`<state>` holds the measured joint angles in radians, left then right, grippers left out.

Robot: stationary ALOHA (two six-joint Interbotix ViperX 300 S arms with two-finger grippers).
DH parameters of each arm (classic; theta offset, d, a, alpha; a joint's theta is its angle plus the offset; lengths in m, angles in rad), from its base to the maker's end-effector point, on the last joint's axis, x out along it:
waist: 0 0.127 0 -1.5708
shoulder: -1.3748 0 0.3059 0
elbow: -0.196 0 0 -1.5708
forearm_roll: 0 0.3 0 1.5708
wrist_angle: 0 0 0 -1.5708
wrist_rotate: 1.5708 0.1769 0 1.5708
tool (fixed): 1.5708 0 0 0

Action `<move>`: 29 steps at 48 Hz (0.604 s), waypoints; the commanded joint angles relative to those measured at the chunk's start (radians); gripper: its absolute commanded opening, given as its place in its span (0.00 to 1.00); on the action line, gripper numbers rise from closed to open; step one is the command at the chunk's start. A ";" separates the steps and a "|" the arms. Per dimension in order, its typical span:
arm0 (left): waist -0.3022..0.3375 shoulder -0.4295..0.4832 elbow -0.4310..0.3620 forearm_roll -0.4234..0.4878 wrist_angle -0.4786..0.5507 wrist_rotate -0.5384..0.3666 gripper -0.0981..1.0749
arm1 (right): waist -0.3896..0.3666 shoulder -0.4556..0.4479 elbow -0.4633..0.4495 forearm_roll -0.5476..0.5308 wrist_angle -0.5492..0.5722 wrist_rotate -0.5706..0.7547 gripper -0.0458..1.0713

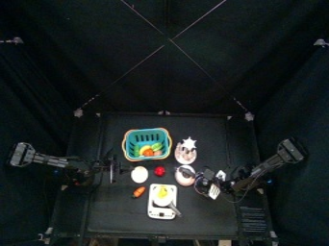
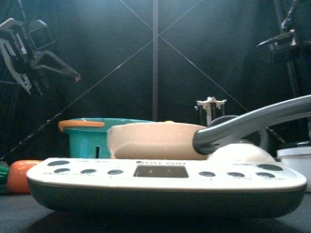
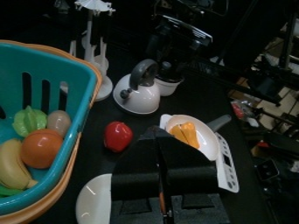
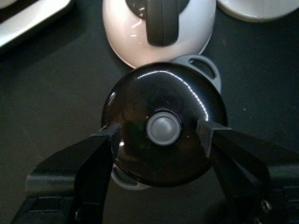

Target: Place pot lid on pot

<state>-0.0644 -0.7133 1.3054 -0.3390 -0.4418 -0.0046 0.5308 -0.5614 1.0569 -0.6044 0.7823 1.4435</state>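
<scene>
In the right wrist view the round pot lid (image 4: 163, 92), dark and glossy here with a grey knob, lies flat on the pot, whose pale handles (image 4: 205, 66) stick out at two sides. My right gripper (image 4: 160, 136) hangs right over it, open, one jaw at each side of the lid. From the left wrist view the right gripper (image 3: 176, 44) stands over the pot (image 3: 170, 86) beside a white kettle (image 3: 140, 87). My left gripper (image 3: 163, 156) rests at the table's left (image 1: 100, 174), jaws together and empty.
A teal basket (image 1: 148, 144) of toy fruit stands at the back, with a white star-topped utensil stand beside it. A white plate (image 1: 139, 174), a red fruit (image 1: 160, 171) and a white cooktop (image 1: 162, 200) lie near the front.
</scene>
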 commanded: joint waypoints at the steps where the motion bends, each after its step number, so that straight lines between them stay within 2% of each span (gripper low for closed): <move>1: 0.002 0.002 -0.012 0.000 -0.005 0.000 0.05 | 0.002 -0.035 -0.012 -0.018 0.009 0.000 0.93; 8: 0.000 0.002 -0.012 -0.002 -0.005 0.000 0.05 | 0.002 -0.064 -0.014 -0.046 0.046 0.002 0.93; 19: 0.002 0.002 -0.012 0.000 -0.005 0.000 0.05 | 0.002 -0.066 -0.029 -0.058 0.046 0.000 0.93; 29: 0.000 0.002 -0.012 0.000 -0.005 0.000 0.05 | 0.029 -0.064 -0.086 -0.069 0.018 -0.005 0.93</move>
<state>-0.0644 -0.7133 1.3054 -0.3390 -0.4418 -0.0031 0.5492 -0.6243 1.0140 -0.6611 0.8145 1.4404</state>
